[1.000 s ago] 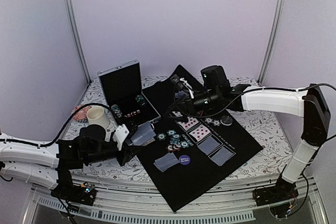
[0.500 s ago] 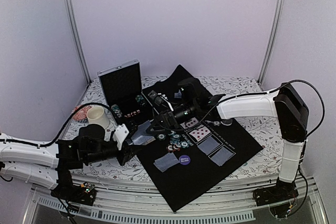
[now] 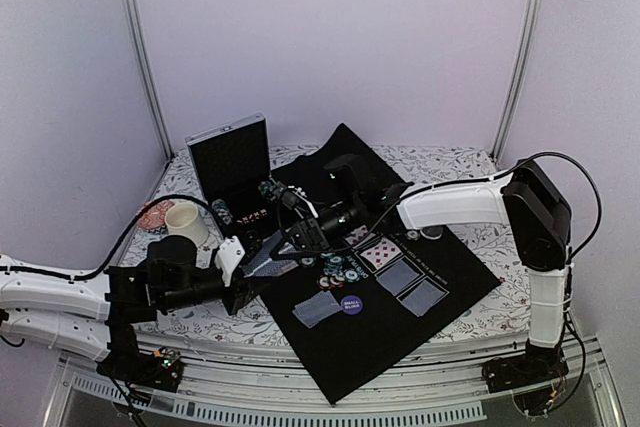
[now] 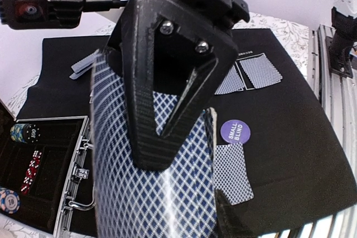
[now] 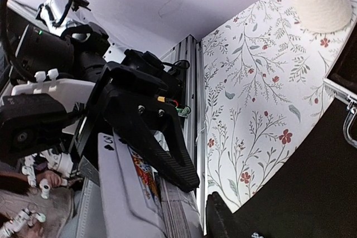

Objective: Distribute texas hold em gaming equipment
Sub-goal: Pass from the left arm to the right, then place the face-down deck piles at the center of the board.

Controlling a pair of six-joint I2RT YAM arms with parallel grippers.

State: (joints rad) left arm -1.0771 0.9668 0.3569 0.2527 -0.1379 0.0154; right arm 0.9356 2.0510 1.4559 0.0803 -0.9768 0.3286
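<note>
Left jaws clench a deck of playing cards [image 4: 150, 193]; right jaws straddle its edge (their grip cannot be told), so a skewed pull could spill cards onto the counter [image 3: 455, 160].

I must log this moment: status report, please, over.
Left gripper shut on card deck. Right gripper finger across deck's face side, closure unclear. Nothing blocking seen.

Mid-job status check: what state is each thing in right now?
Silver case: open, lid raised.
Card deck: tilted, clamped in left gripper.
Right gripper: at the deck, closure unclear.
Red-pip card pair: face up.
Blue-backed card pair: face down.
Small Blind button: label up.
Cream cup: upright.
</note>
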